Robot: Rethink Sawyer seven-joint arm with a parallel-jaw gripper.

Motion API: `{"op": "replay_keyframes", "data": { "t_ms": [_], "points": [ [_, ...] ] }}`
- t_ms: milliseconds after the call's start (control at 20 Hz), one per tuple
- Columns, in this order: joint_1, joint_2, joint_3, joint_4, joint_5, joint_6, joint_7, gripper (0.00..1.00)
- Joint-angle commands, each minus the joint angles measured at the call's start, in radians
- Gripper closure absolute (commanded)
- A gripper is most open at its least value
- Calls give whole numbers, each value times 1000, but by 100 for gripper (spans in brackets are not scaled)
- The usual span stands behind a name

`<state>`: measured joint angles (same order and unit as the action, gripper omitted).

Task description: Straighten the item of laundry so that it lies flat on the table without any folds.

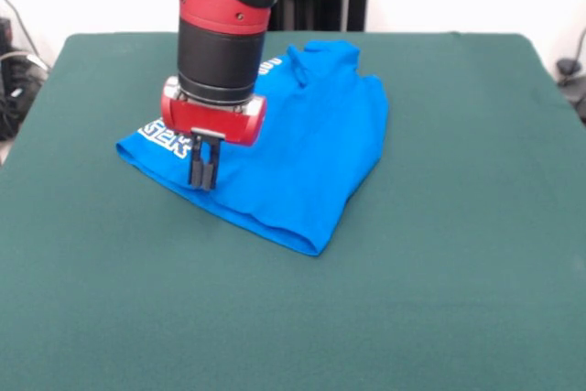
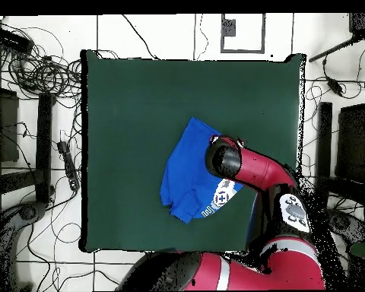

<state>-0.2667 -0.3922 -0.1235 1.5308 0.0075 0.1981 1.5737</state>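
Here the tool (image 1: 202,174), fingers together, is down on the folded T-shirt (image 1: 302,148) on the table (image 1: 439,254).

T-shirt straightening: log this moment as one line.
gripper: fingers shut, down on the T-shirt near its lettered edge | T-shirt: folded over, not flat | table: T-shirt lies toward the robot's side

Bright blue T-shirt (image 1: 302,148) with white lettering, dark green table (image 1: 439,254), red-and-black arm (image 1: 224,34)
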Motion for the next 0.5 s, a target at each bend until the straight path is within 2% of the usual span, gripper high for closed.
{"op": "replay_keyframes", "data": {
  "t_ms": [50,300,350,500],
  "points": [
    [40,50,88,76,51,10,226,100],
    [23,50,109,87,44,-19,222,100],
    [20,50,113,86,38,-21,215,0],
    [26,48,107,89,31,-45,218,0]
  ]
}}
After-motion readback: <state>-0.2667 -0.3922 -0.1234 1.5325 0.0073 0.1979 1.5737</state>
